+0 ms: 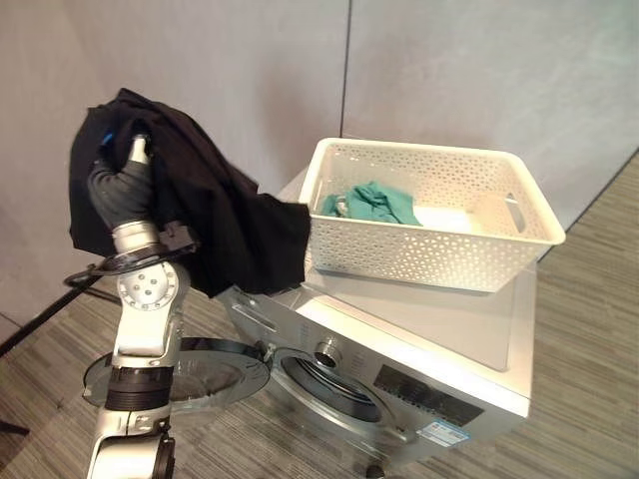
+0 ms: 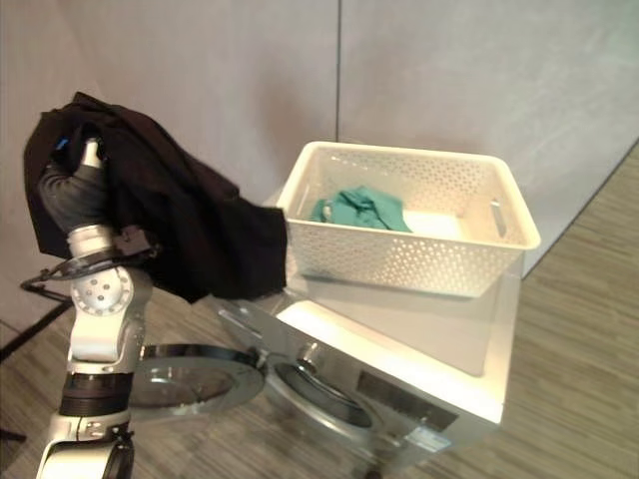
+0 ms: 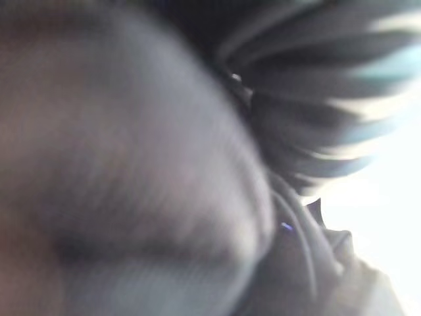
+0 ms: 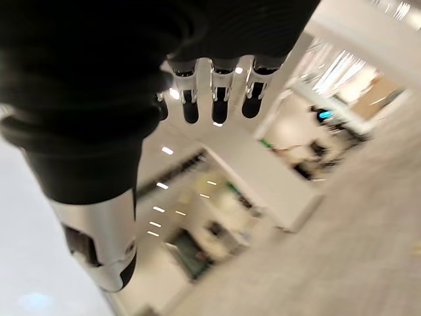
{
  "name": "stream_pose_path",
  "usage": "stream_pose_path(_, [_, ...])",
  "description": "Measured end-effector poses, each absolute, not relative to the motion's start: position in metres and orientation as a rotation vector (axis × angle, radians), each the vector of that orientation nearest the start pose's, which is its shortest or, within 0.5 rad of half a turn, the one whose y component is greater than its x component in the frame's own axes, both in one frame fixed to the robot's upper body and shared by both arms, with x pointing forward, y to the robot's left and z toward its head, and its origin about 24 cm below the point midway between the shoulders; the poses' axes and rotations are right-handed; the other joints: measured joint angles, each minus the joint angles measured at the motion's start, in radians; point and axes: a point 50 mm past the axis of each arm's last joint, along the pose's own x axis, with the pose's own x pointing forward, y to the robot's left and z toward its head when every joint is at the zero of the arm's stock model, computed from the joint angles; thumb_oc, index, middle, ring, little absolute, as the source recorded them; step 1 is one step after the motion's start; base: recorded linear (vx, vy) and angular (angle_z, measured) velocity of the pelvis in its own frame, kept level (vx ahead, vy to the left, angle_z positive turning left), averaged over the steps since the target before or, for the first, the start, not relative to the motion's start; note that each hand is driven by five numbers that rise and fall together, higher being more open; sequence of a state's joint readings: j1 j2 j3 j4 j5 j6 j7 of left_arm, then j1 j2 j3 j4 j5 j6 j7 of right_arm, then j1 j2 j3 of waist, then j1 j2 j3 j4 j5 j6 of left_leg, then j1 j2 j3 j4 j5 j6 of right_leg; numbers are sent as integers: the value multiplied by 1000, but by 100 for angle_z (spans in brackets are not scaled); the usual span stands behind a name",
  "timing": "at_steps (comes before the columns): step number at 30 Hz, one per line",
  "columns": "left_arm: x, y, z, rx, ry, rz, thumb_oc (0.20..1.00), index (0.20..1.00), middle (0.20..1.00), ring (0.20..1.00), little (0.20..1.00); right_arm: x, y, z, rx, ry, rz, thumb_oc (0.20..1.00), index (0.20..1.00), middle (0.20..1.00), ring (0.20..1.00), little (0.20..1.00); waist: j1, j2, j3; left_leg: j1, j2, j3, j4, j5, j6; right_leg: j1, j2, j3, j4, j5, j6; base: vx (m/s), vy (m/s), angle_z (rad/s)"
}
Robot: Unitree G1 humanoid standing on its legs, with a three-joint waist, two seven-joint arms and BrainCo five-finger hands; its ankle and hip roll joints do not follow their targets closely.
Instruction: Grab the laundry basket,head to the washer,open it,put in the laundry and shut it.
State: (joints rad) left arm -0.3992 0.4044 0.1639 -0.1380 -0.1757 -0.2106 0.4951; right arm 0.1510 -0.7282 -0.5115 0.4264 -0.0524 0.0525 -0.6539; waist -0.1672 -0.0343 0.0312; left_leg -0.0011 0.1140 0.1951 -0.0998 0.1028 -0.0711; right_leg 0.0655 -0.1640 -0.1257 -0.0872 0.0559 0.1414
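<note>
Left hand: the left hand [image 1: 122,185] is raised high to the left of the washer, with a black garment [image 1: 215,215] draped over it; its fingers are buried in the cloth, so whether they grip or lie loose cannot be told.
Black garment: hangs from the raised hand, its lower edge trailing right to just beside the basket's near left corner, above the open door.
Right hand: the right hand [image 4: 197,99] shows in its wrist view with fingers straight and relaxed, the thumb apart, holding nothing.
Basket: the white perforated laundry basket [image 1: 499,261] sits on top of the washer.
Green cloth: a green cloth [image 1: 371,203] lies inside the basket, toward its left side.
Washer: the silver washer [image 1: 449,344] stands against the grey wall.
Door: the round door [image 1: 185,369] is swung open to the left, the drum opening uncovered.
</note>
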Motion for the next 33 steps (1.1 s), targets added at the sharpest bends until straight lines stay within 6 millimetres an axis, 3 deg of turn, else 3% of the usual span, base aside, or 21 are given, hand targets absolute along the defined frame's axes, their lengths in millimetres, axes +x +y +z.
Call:
stream_pose_path(7, [266, 257, 246, 168, -908, 583, 200, 200, 200, 200, 200, 121, -449, 61, -783, 358, -1283, 1000, 1000, 1000, 1000, 1000, 13, -9, 2, 3, -26, -23, 0, -4, 8, 18, -25, -24, 0, -5, 18, 12, -8, 11])
stream_pose_path(13, [257, 269, 266, 214, -992, 646, 200, 200, 200, 200, 200, 94, -451, 15, -631, 591, -1274, 1000, 1000, 1000, 1000, 1000, 25, -10, 0, 2, -29, -39, 0, -4, 7, 30, -27, -44, 0, -10, 22, 36, -48, 8])
stream_pose_path(18, [249, 278, 248, 235, -942, 661, 200, 200, 200, 200, 200, 74, -429, -29, -502, 753, -1212, 1000, 1000, 1000, 1000, 1000, 38, 0, -4, 1, -28, -46, 0, -7, 9, 34, -26, -51, -1, -14, 20, 27, -35, 4])
stream_pose_path(22, [240, 277, 211, 228, -816, 632, 200, 200, 200, 200, 200, 57, -399, -70, -353, 902, -1155, 1000, 1000, 1000, 1000, 1000, 59, 8, -5, -1, -28, -54, 0, -9, 11, 37, -25, -61, 0, -19, 17, 4, -4, 5])
stream_pose_path(26, [232, 270, 193, 185, -761, 604, 200, 200, 200, 200, 200, 60, -373, -93, -342, 986, -1028, 1000, 1000, 1000, 1000, 1000, 77, 8, -6, 0, -28, -56, 0, -9, 12, 39, -25, -64, 0, -20, 17, -8, 8, 2])
stream_pose_path(33, [225, 251, 176, 127, -703, 482, 200, 200, 200, 200, 200, 76, -351, -109, -252, 1019, -969, 1000, 1000, 1000, 1000, 1000, 116, 3, 15, -11, -31, -53, 39, -12, 10, 36, -31, -62, 10, -23, 19, -101, 46, 0])
